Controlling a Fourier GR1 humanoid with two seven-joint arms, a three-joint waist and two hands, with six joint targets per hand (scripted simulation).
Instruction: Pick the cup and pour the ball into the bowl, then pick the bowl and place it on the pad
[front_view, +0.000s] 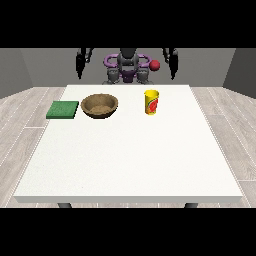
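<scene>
A yellow cup (151, 102) with a red mark stands upright on the white table (130, 160), right of centre near the far edge. A red ball (155, 65) shows higher in the view, above the cup and apart from it, against the robot's torso. A brown bowl (100, 105) sits left of the cup, and I see nothing inside it. Left of the bowl, a flat green pad (63, 109) lies by the table's left edge. The hand at the view's left (79, 66) and the hand at the view's right (173, 66) hang behind the far edge, fingers straight down, holding nothing.
The robot's torso (127, 70) stands behind the middle of the far edge. The near two thirds of the table is bare white surface. Wooden floor surrounds the table on all sides.
</scene>
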